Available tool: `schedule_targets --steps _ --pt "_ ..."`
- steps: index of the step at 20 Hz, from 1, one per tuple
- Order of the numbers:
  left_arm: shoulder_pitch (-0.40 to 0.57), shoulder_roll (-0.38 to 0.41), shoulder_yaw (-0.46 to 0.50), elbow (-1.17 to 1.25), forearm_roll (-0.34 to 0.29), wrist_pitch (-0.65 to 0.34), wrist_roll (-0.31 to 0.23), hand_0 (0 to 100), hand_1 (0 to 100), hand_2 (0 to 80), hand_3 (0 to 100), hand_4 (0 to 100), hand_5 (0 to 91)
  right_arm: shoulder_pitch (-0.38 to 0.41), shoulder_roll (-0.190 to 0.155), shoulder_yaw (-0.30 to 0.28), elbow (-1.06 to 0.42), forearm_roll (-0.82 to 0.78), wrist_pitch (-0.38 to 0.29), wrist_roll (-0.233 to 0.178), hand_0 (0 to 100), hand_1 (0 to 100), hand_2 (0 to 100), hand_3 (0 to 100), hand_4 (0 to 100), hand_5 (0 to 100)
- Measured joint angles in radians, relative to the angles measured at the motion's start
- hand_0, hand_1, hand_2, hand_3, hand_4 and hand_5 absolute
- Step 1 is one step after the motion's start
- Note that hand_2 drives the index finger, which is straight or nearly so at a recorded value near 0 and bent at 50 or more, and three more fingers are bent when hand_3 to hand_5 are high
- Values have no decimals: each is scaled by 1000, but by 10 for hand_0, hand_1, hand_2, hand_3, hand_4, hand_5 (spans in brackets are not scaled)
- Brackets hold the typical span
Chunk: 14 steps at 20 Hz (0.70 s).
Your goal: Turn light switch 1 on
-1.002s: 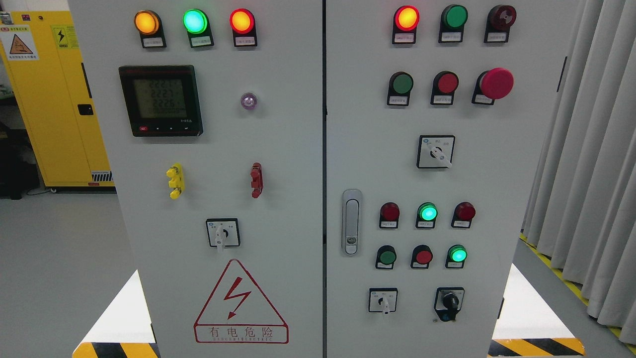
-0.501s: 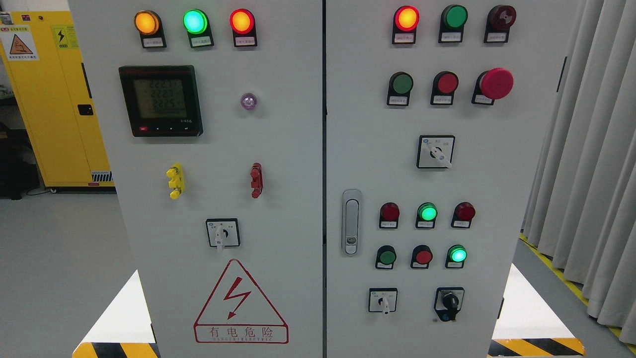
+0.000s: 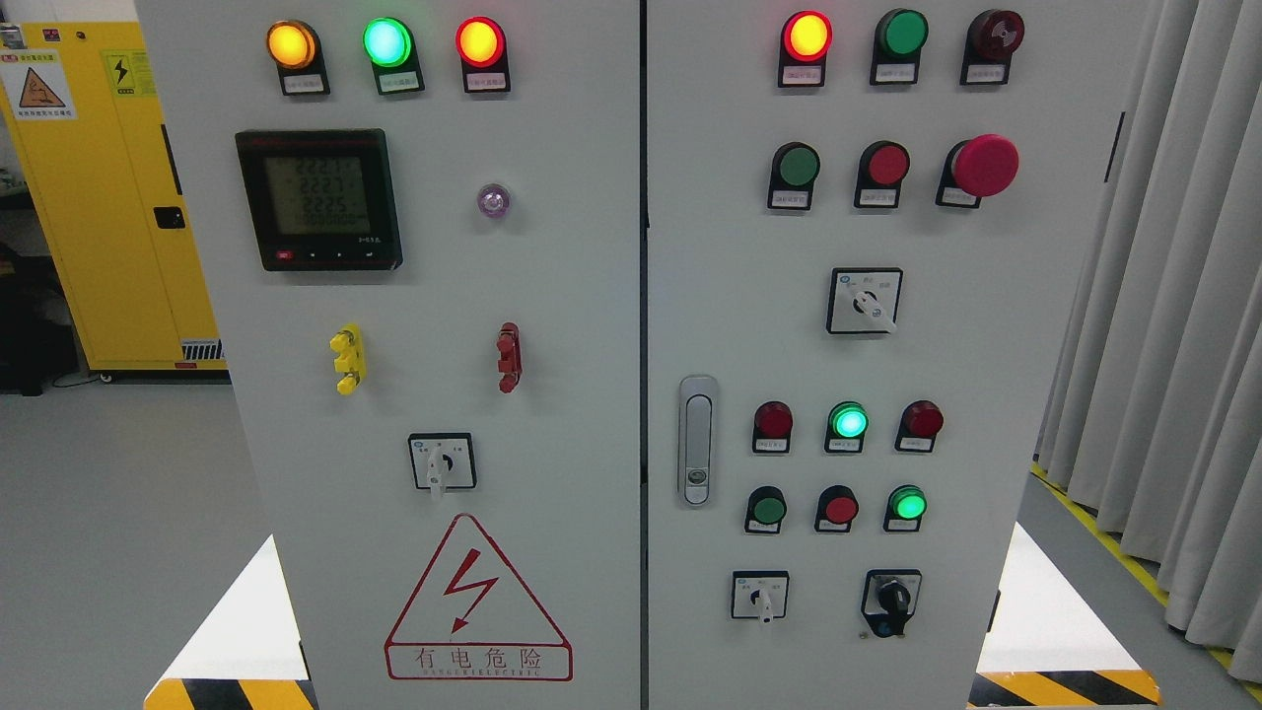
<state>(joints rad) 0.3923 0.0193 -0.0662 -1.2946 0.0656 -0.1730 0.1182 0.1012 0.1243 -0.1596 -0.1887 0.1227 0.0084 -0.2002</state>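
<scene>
- Zero hands in frame right now, so neither arm shows and I can't tell if the fingers are apart, together or clamped on anything. My read: the left arm's reach is already under way, the press or turn is still to do.
- Far left there's a yellow cabinet [image 3: 108, 197] with a hazard triangle sticker and a lightning-bolt sticker; the print under them is too small to read.
- Left door of the grey control cabinet [image 3: 552, 296]: an amber lamp [image 3: 292, 44], a lit green lamp [image 3: 386, 42] and a lit red lamp [image 3: 480, 42] along the top, each with a tiny tag I can't read.
- Below them a digital meter [image 3: 318, 199] shows rows of digits that look like 222-something, too blurry to trust.
- Lower on that door sits a rotary selector [image 3: 442, 461], and under it the red warning triangle [image 3: 477, 597] reading 有电危险, with small Latin letters beneath that I can't make out.
- Right door: more lamps and buttons, a big red mushroom button [image 3: 985, 165], a second rotary selector [image 3: 865, 301], a door latch [image 3: 697, 439], then two rows of three small lamps and buttons.
- At the bottom there's a small white selector [image 3: 760, 596] and a black knob switch [image 3: 892, 599].
- Which one is "light switch 1"? No readable tag says so, so I honestly can't tell. It's presumably somewhere on this panel, probably among the right-door controls.
</scene>
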Motion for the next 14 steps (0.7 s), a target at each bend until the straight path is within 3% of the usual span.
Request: schedule_targets --steps 4,14 --pt "12 10 21 -184 0 0 10 163 591 524 772 795 709 0 0 0 0 0 0 0 0 500 40 0 0 0" --pt "-13 4 23 -503 1 1 65 103 625 582 856 809 772 0 0 0 0 0 0 0 0 500 40 0 0 0"
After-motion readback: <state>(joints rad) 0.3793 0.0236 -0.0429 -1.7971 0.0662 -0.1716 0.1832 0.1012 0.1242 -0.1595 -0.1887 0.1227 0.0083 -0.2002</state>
